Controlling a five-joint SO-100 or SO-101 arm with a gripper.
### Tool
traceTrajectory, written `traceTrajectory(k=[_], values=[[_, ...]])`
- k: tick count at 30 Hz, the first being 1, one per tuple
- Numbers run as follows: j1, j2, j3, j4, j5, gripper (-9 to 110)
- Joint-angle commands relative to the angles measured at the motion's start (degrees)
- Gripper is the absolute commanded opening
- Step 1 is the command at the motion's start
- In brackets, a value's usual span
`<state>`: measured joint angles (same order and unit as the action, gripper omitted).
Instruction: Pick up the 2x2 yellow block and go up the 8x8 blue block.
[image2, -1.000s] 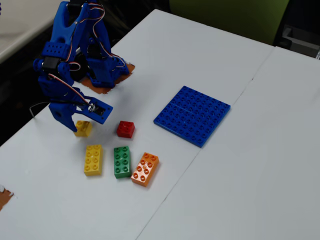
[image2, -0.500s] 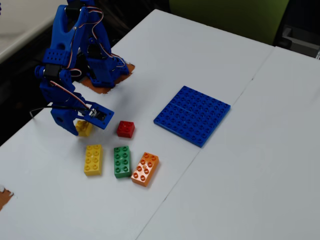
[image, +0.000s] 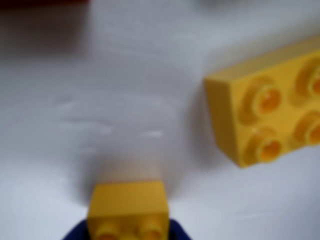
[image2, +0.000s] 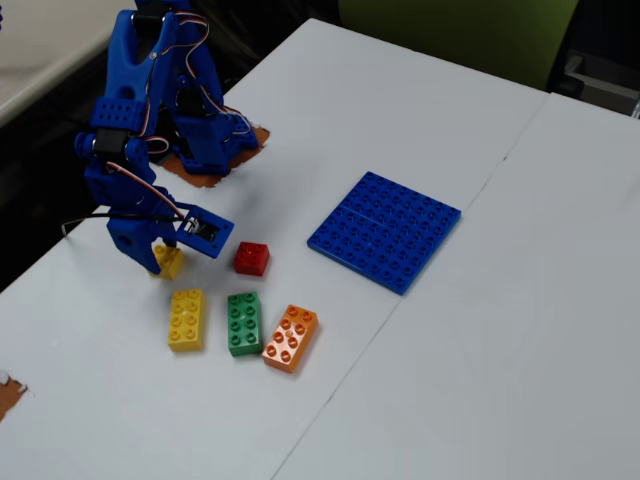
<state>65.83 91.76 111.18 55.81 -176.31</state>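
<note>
Your blue two-finger gripper (image2: 165, 258) sits low at the left of the white table (image2: 480, 330) in the fixed view, and the small square yellow plastic 2x2 brick (image2: 168, 262) is right at its tip. In the wrist view that same brick (image: 128, 207) fills the bottom centre w/ dark blue finger edges flanking it on both sides, so the jaws look closed around it (contact itself isn't sharp enough to be sure).

For the step in hand: confirm the squeeze is firm, then lift straight up before swinging. The small red square brick (image2: 252, 258) is just beside it and the longer yellow 2x4 brick (image2: 187, 319) lies near, in front; a sideways drag would likely knock one of them. Once clear, carry toward the large flat blue studded 8x8 baseplate (image2: 385, 230), which is well apart to the right in the fixed view w/ nothing on it.

Hard to make out:
- Wrist view is blurred; the 2x2 is cut off at the bottom edge, only two studs show.
- The 2x4 (image: 270, 102) runs off the right edge there.
- Fixed view: the gripper body hides most of the 2x2, so can't tell if it's off the table yet.
- Green (image2: 243, 322) and orange (image2: 290, 337) 2x4 bricks sit further along the row, away from your path.
</note>
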Motion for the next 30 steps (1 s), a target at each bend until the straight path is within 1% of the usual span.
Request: traceTrajectory(k=[1, 10, 11, 14, 18, 21, 30], values=[[-1.0, 0.1, 1.1, -1.6, -10.2, 12], [-1.0, -0.6, 2.3, -3.6, -10.0, 14], [-1.0, -0.8, 2.4, -3.7, -10.0, 13], [-1.0, -0.9, 2.5, -4.0, -9.9, 3], [-1.4, 0.6, 2.5, -2.5, -7.6, 3], [-2.1, 2.6, 2.5, -0.3, -4.5, 2], [-5.6, 11.4, 1.4, 11.7, 12.2, 2]])
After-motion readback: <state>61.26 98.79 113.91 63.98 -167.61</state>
